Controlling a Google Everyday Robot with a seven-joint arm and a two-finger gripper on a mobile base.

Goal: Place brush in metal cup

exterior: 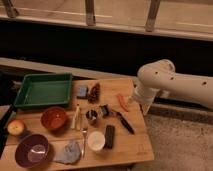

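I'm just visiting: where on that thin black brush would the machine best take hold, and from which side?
Probably mid-handle, from straight above. The brush lies flat on the table, bristles beside the metal cup, its slim black handle slanting toward the table edge where the pincer hangs, so closing across the handle's width suits it.
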